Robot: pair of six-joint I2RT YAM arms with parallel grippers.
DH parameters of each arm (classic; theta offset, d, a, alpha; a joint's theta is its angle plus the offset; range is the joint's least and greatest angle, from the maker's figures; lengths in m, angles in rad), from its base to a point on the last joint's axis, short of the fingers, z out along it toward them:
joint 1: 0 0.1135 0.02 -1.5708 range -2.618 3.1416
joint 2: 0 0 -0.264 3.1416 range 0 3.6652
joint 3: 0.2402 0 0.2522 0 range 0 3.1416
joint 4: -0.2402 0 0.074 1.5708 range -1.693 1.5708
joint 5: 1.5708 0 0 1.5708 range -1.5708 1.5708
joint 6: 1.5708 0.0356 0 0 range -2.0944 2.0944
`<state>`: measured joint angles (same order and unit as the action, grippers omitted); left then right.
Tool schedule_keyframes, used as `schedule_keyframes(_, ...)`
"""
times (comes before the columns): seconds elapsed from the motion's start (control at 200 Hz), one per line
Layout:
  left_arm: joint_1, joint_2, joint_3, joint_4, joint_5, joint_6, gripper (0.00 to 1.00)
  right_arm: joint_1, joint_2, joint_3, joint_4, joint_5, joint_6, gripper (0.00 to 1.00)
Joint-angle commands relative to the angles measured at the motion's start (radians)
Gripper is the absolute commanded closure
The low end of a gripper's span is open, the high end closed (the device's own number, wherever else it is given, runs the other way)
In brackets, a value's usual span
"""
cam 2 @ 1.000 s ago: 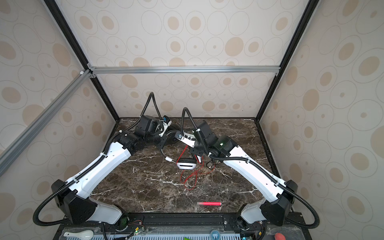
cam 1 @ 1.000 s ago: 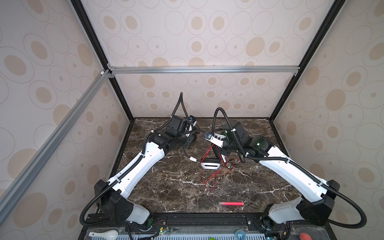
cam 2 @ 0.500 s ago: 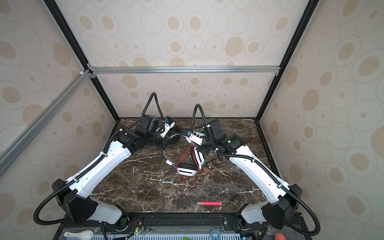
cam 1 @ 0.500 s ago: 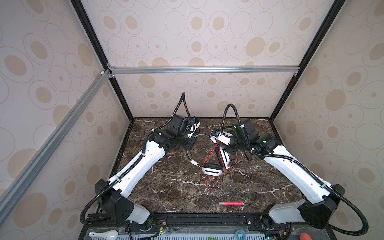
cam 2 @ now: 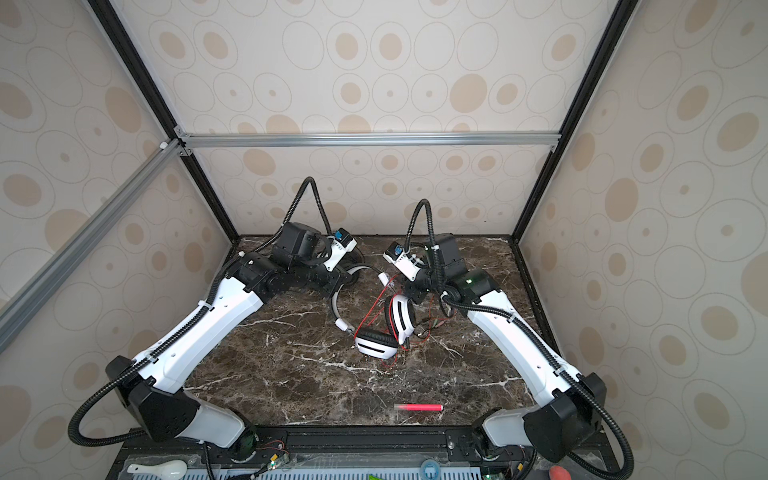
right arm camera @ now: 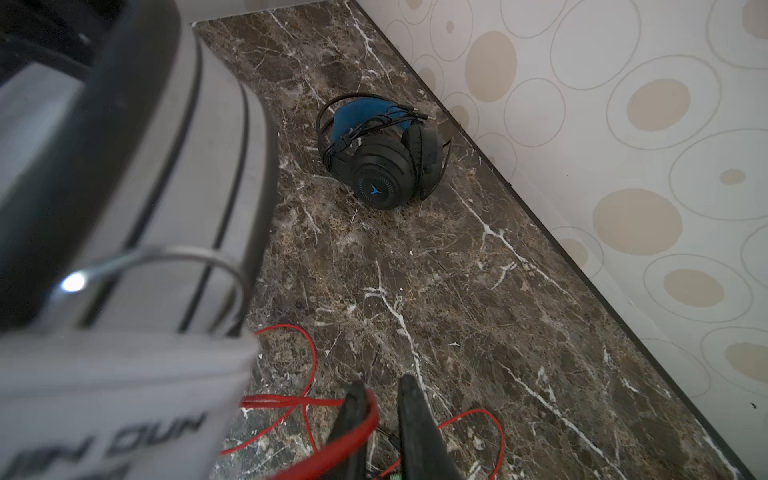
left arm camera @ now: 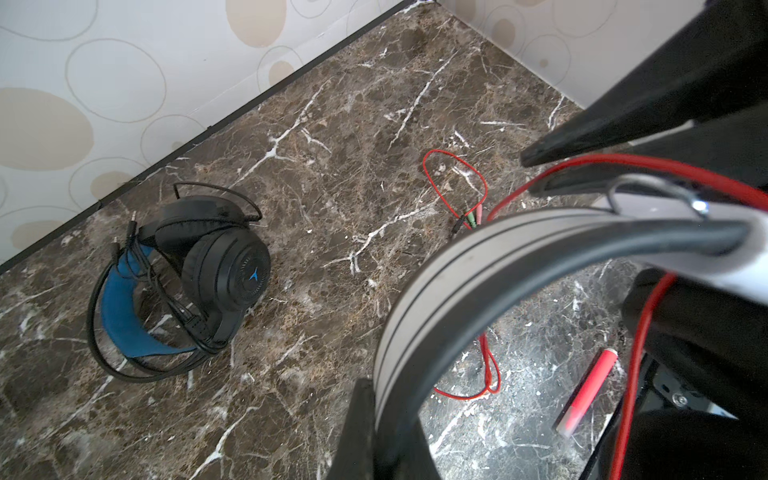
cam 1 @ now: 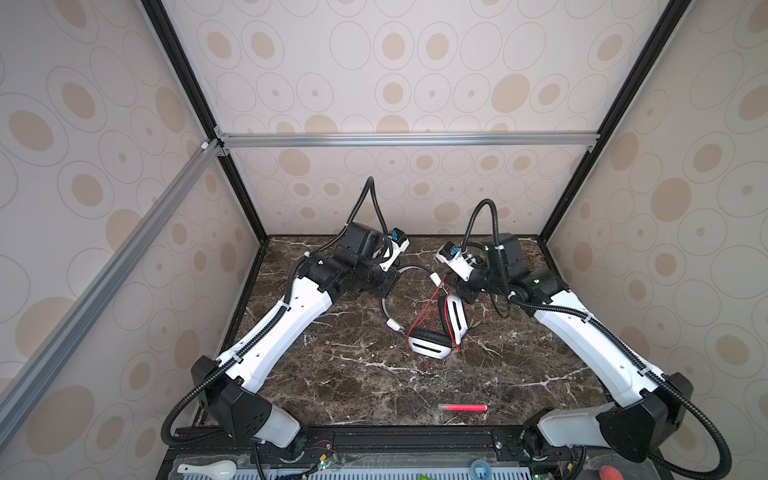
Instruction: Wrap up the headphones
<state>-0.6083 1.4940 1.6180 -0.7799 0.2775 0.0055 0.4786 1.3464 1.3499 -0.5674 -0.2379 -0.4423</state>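
Dark marble tabletop (cam 1: 374,395), two arms reaching in from the near edge.

White headset (cam 1: 430,347): mid-table, a little right of centre. One striped cup lies flat on the marble. The other stands on edge just beside it, on the far side. The headband (left arm camera: 457,257) arcs up off the surface toward the far left.

Left gripper (cam 1: 388,284): clamped tight on the headband, holding the arc clear of the table. The left wrist view shows the grey-and-black band running out from between the fingers.

Right gripper (right arm camera: 382,415): fingers slightly parted, a slim gap with marble showing through. It hangs just right of the headband's white slider end, above the on-edge cup. The red cable (right arm camera: 291,402) lies across one finger (right arm camera: 355,397) and runs past the gap. Nothing looks pinched.

The cable lies in loose loops on the marble around and to the right of the cups, with one run strung up toward the band. Its green and pink plugs (left arm camera: 471,216) rest on the table right of the cups.

Black headset (left arm camera: 195,274): blue headband pad, lying close to the foot of the far wall, well apart from the white one. Its black cable is bundled across the blue pad. It is clear in both wrist views, but the left arm hides it in the top views.

Red pen (cam 1: 462,407): alone near the front edge, right of centre.
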Motion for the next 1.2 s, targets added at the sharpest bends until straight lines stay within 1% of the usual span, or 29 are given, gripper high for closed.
schedule_keyframes(0.0,-0.004,0.001,0.076,0.057,0.081,-0.041,1.00,-0.013,-0.027,-0.015,0.047,-0.059,0.043,0.80)
schedule_keyframes(0.205,-0.004,0.015,0.085,0.068,0.082,-0.036,1.00,-0.025,-0.042,-0.018,0.065,-0.067,0.057,0.72)
schedule_keyframes(0.405,-0.004,0.008,0.076,0.074,0.074,-0.029,1.00,-0.050,-0.052,-0.006,0.065,-0.088,0.062,0.70)
schedule_keyframes(0.495,-0.004,0.003,0.075,0.081,0.070,-0.032,1.00,-0.057,-0.047,-0.007,0.063,-0.075,0.061,0.70)
schedule_keyframes(0.56,-0.003,-0.003,0.077,0.092,0.070,-0.039,1.00,-0.072,-0.052,-0.023,0.085,-0.066,0.080,0.71)
schedule_keyframes(0.795,0.005,-0.001,0.086,0.113,0.095,-0.063,1.00,-0.159,-0.113,-0.114,0.240,-0.070,0.214,0.76)
schedule_keyframes(0.97,0.006,0.009,0.095,0.114,0.093,-0.061,1.00,-0.192,-0.135,-0.148,0.309,-0.071,0.269,0.81)
schedule_keyframes(1.13,0.008,0.012,0.100,0.117,0.083,-0.061,1.00,-0.193,-0.159,-0.180,0.359,-0.054,0.312,0.89)
schedule_keyframes(1.15,0.007,0.013,0.100,0.115,0.079,-0.061,1.00,-0.221,-0.163,-0.186,0.369,-0.062,0.317,0.91)
schedule_keyframes(1.195,0.008,0.013,0.100,0.114,0.075,-0.059,1.00,-0.226,-0.168,-0.194,0.377,-0.071,0.323,0.93)
